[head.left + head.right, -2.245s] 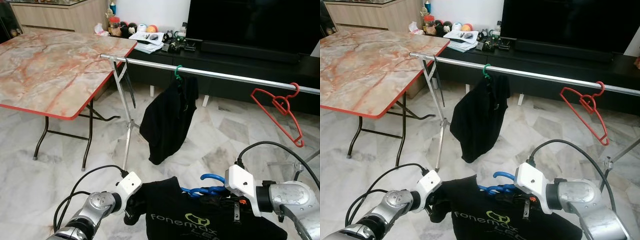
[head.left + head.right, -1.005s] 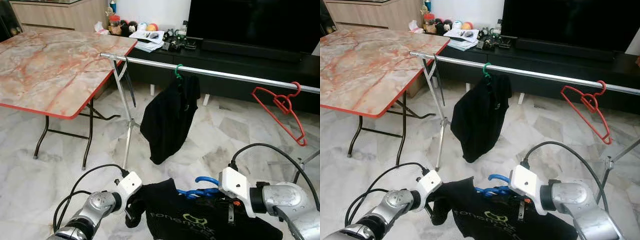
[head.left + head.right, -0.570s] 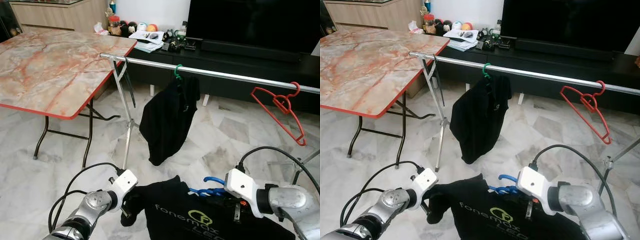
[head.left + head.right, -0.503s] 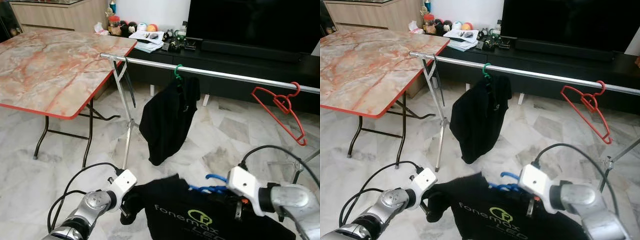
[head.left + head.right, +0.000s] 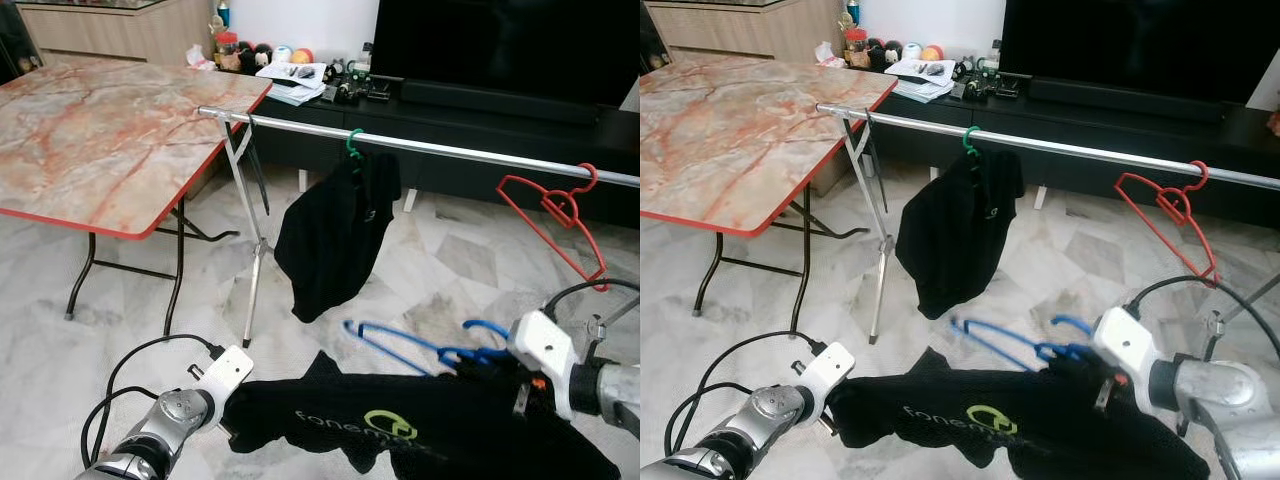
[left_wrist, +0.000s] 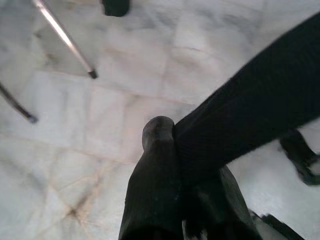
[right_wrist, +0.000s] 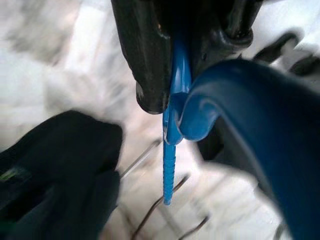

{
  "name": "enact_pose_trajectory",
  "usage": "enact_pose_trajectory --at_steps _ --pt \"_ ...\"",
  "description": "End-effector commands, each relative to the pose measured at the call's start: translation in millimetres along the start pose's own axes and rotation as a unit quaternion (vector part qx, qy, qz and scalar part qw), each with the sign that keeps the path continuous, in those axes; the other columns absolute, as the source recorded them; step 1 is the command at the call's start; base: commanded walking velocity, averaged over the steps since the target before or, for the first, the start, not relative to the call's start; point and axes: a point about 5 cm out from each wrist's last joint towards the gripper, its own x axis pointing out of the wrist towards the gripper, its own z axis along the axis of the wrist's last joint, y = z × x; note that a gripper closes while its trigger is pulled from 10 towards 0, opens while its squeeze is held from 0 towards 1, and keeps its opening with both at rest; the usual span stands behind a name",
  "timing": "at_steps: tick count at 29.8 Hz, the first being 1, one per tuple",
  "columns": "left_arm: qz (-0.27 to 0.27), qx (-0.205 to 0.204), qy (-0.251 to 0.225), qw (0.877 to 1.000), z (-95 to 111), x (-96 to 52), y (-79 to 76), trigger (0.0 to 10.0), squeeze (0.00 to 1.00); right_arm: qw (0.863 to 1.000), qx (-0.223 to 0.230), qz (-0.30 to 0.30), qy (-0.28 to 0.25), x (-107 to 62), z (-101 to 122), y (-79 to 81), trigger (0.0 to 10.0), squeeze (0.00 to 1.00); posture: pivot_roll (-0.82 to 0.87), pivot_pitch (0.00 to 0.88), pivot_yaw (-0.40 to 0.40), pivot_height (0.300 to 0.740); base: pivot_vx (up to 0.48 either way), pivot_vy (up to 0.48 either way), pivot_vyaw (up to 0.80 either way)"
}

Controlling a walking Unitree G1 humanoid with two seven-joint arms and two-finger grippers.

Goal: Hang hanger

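Stretching one black shirt [image 5: 400,430], left pincer [image 6: 175,150] pinches cloth, right pincer [image 7: 190,65] clamps one blue hanger [image 5: 420,345]

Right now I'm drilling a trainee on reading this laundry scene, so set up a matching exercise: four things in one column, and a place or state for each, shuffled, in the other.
Things:
1. blue hanger
2. red hanger
3. green hanger
4. black printed shirt

Places or states:
A. hangs bare on the rail
B. on the rail, carrying a black garment
C. stretched between both grippers
D. gripped by the right gripper near its hook

Pairs: 1-D, 2-A, 3-B, 4-C. The left gripper pinches the shirt's other end.
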Motion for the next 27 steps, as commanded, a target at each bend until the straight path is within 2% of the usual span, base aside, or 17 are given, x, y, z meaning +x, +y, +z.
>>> enact_pose_trajectory --at_steps 1,4,6,7,9,11,14,15,16,19,20,21,22,23,24,26,27 --pt "-0.031 0.005 0.004 1.0 -6.4 -1.6 -3.9 0.0 0.0 0.991 0.018 -0.084 -0.099 1.7 23.7 -16.5 10.0 0.0 -0.04 0.091 -0.024 0.74 0.0 0.0 0.0" --pt "-0.051 0.006 -0.031 0.998 7.8 0.8 -7.1 0.0 0.0 0.971 0.09 -0.098 -0.201 17.4 36.4 -12.3 10.0 0.0 -0.04 0.092 -0.026 0.74 0.0 0.0 0.0" --pt "-0.062 -0.002 -0.083 0.995 30.2 2.4 -6.5 0.0 0.0 0.937 0.197 -0.08 -0.277 40.3 33.9 2.7 10.0 0.0 -0.03 0.09 -0.032 0.74 0.0 0.0 0.0" --pt "-0.062 -0.002 -0.083 0.995 30.2 2.4 -6.5 0.0 0.0 0.937 0.197 -0.08 -0.277 40.3 33.9 2.7 10.0 0.0 -0.03 0.09 -0.032 0.74 0.0 0.0 0.0" --pt "-0.07 -0.024 -0.121 0.99 46.9 2.3 -3.9 0.0 0.0 0.927 0.23 -0.063 -0.289 56.6 21.2 18.3 10.0 0.0 -0.02 0.09 -0.035 0.74 0.0 0.0 0.0" --pt "-0.083 -0.028 -0.143 0.986 56.3 1.3 -3.0 0.0 0.0 0.912 0.264 -0.06 -0.308 65.0 16.5 24.5 10.0 0.0 -0.01 0.089 -0.037 0.74 0.0 0.0 0.0" --pt "-0.107 -0.037 -0.178 0.977 68.9 -0.7 -3.1 0.0 0.0 0.874 0.33 -0.044 -0.355 73.2 10.4 31.3 10.0 0.0 -0.01 0.088 -0.039 0.74 0.0 0.0 0.0" --pt "-0.117 -0.045 -0.197 0.972 75.5 -1.9 -3.4 0.0 0.0 0.854 0.354 -0.054 -0.377 75.6 5.0 30.9 10.0 0.0 -0.01 0.088 -0.039 0.74 0.0 0.0 0.0" --pt "-0.128 -0.055 -0.214 0.967 81.0 -2.8 -4.2 0.0 0.0 0.847 0.368 -0.078 -0.375 79.1 -2.0 28.3 10.0 0.0 0.0 0.087 -0.041 0.74 0.0 0.0 0.0" --pt "-0.169 -0.072 -0.25 0.951 93.9 -6.3 -8.1 0.0 0.0 0.849 0.37 -0.159 -0.342 89.7 -19.0 22.3 10.0 0.0 0.01 0.087 -0.045 0.74 0.0 0.0 0.0" --pt "-0.183 -0.073 -0.256 0.946 96.6 -7.5 -9.8 0.0 0.0 0.841 0.378 -0.172 -0.347 91.4 -20.1 20.8 10.0 0.0 0.01 0.088 -0.045 0.74 0.0 0.0 0.0" --pt "-0.204 -0.066 -0.26 0.941 99.2 -9.8 -12.3 0.0 0.0 0.824 0.4 -0.178 -0.36 94.4 -19.1 18.6 10.0 0.0 0.02 0.088 -0.046 0.74 0.0 0.0 0.0" --pt "-0.208 -0.063 -0.26 0.941 99.6 -10.4 -12.8 0.0 0.0 0.82 0.406 -0.178 -0.362 95.6 -18.5 18.1 10.0 0.0 0.02 0.088 -0.046 0.74 0.0 0.0 0.0" --pt "-0.208 -0.058 -0.257 0.942 99.0 -10.6 -12.5 0.0 0.0 0.825 0.402 -0.181 -0.354 97.4 -18.5 17.9 10.0 0.0 0.02 0.088 -0.045 0.74 0.0 0.0 0.0" --pt "-0.194 -0.051 -0.249 0.948 96.1 -10.1 -9.8 0.0 0.0 0.838 0.397 -0.192 -0.321 102.2 -21.7 17.7 10.0 0.0 0.02 0.087 -0.045 0.74 0.0 0.0 0.0" --pt "-0.184 -0.048 -0.244 0.951 94.3 -9.8 -8.2 0.0 0.0 0.844 0.396 -0.198 -0.302 104.6 -24.1 17.6 10.0 0.0 0.02 0.087 -0.045 0.74 0.0 0.0 0.0" --pt "-0.168 -0.049 -0.237 0.956 90.8 -9.1 -5.5 0.0 0.0 0.859 0.385 -0.215 -0.262 108.4 -30.1 17.7 10.0 0.0 0.02 0.086 -0.044 0.74 0.0 0.0 0.0"
